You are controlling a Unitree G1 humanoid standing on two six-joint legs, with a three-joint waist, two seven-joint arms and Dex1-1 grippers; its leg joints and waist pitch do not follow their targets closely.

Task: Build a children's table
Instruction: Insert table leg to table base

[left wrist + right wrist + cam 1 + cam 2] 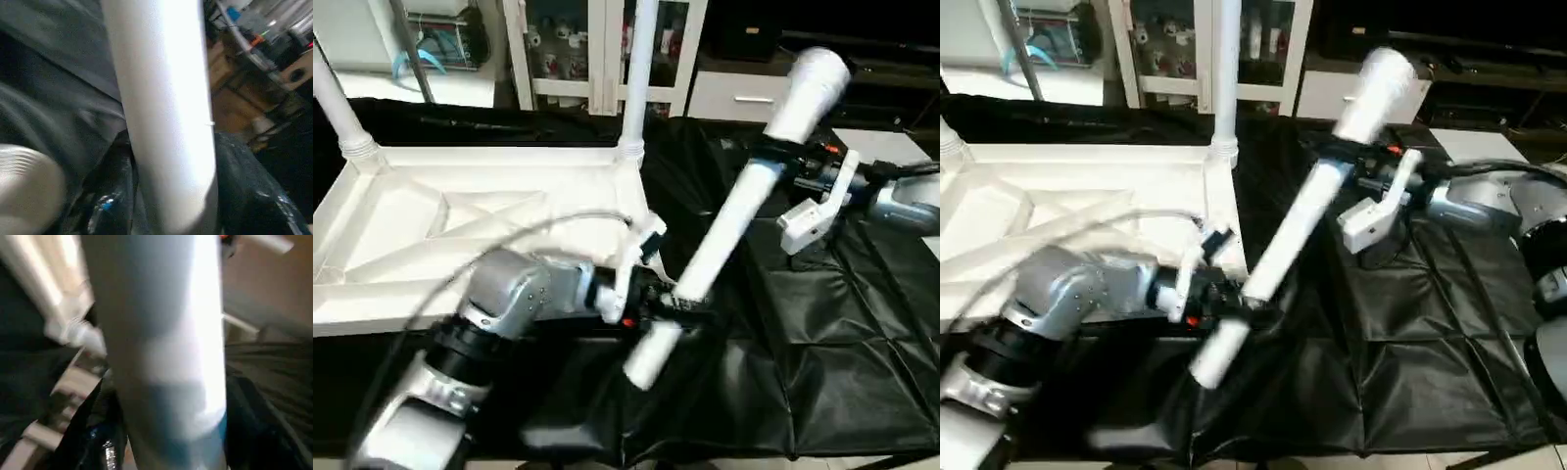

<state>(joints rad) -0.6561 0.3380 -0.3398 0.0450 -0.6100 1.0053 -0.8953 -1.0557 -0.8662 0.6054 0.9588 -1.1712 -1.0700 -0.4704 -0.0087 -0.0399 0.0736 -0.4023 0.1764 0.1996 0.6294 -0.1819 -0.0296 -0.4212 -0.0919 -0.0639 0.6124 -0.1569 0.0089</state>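
The children's table's white tabletop [401,220] lies upside down on the left, its ribbed underside showing. Two white legs stand upright in its far corner sockets, one at the far left [337,108] and one at the far right [636,78]. A third white leg [734,220] hangs tilted above the black cloth, thick end up and to the right. My left gripper [677,302] is shut on its lower part, just off the tabletop's near right corner. My right gripper [771,152] is clamped around its upper part. The leg [166,122] runs between the fingers in both wrist views [161,357].
The black-draped work table [822,343] stretches to the right and front of the tabletop, its front edge near the picture's bottom. White cabinets with glass doors [578,49] and a drawer unit [744,93] stand behind it.
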